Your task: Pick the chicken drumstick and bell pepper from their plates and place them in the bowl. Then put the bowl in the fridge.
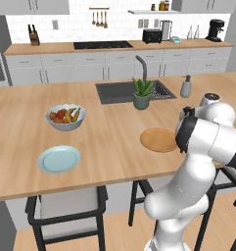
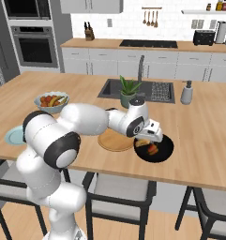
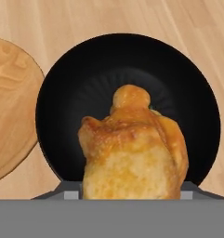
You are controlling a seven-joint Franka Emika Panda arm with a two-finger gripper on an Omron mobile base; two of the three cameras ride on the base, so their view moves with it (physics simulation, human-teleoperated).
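Note:
My gripper (image 2: 145,139) is shut on the chicken drumstick (image 3: 132,148), a lumpy golden-brown piece hanging just above the glossy black bowl (image 3: 85,79). In the right base view the bowl (image 2: 167,151) sits on the island near its front edge. A small red piece in it looks like the bell pepper (image 2: 153,149). The tan wood plate (image 2: 112,140) lies bare, touching the bowl's left side. The pale blue plate (image 1: 59,159) is bare at the island's left front. The fridge is out of view.
A pale bowl of mixed fruit (image 1: 65,116) stands behind the blue plate. A potted plant (image 1: 142,93) stands by the sink (image 1: 117,91), with a soap bottle (image 2: 186,93) to its right. Stools (image 2: 119,190) line the island's front edge.

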